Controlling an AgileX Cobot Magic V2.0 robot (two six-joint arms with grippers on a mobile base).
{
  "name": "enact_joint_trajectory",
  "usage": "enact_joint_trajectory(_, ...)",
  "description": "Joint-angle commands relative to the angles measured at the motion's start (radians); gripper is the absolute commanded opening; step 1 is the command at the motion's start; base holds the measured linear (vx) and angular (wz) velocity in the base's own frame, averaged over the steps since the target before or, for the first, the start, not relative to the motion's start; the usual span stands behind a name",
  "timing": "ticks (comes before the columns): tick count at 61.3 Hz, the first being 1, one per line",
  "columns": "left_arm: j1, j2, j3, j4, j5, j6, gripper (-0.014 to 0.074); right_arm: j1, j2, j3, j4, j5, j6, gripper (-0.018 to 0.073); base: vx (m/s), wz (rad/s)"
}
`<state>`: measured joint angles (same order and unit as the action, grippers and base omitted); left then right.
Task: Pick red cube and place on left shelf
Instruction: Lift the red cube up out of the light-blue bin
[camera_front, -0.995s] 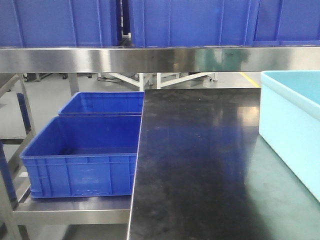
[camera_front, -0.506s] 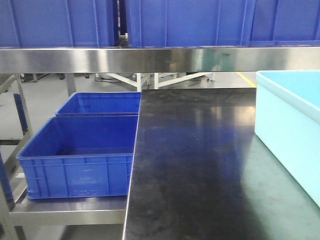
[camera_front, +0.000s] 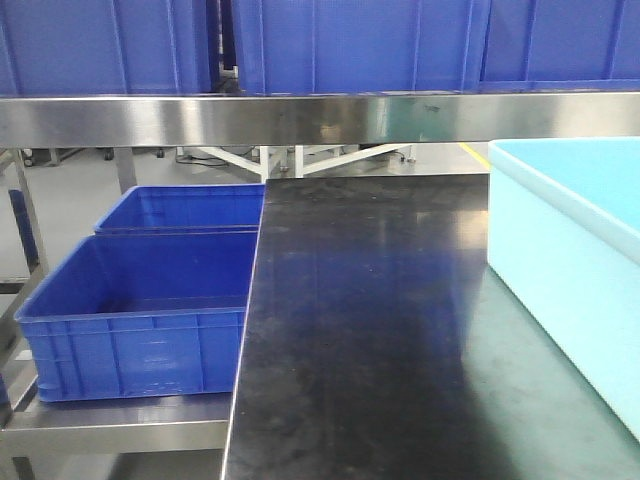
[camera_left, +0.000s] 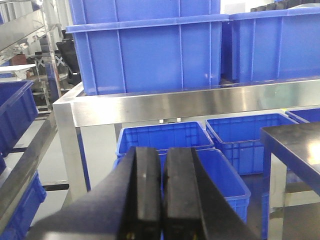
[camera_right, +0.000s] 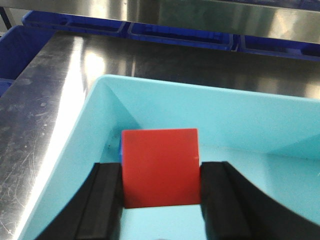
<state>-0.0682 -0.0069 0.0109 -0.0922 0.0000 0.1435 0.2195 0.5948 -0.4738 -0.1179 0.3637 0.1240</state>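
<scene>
Your right gripper (camera_right: 162, 192) clamps the red cube (camera_right: 160, 160) at lower centre, inside the teal bin (camera_right: 67, 160); the left gripper (camera_left: 162, 192) is closed empty; transfer to the left shelf (camera_front: 200, 118) remains for you.

The left gripper (camera_left: 162, 150) has matte black jaws: two flat, rectangular pads with squared tips, on broad arms that flare outward toward the base, where a small brass-coloured spot shows. The right gripper (camera_right: 160, 172) is the same matte black, with outward-curving arms.
</scene>
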Motion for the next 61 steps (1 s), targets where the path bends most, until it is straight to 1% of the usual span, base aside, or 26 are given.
enact_joint_trajectory(1,-0.004,0.008,0.022,-0.006,-0.084,0.001,0.0106,0.001,-0.020,-0.002,-0.006,-0.135,-0.003,0.0065,0.00,0.00)
enact_joint_trajectory(15,-0.004,0.008,0.022,-0.006,-0.084,0.001,0.0106,0.001,-0.029,0.013,-0.006,-0.195,-0.003,0.0065,0.00,0.00)
enact_joint_trajectory(61,-0.004,0.008,0.022,-0.006,-0.084,0.001,0.0106,0.001,-0.029,0.013,-0.006,-0.194,-0.003,0.0065,0.00,0.02)
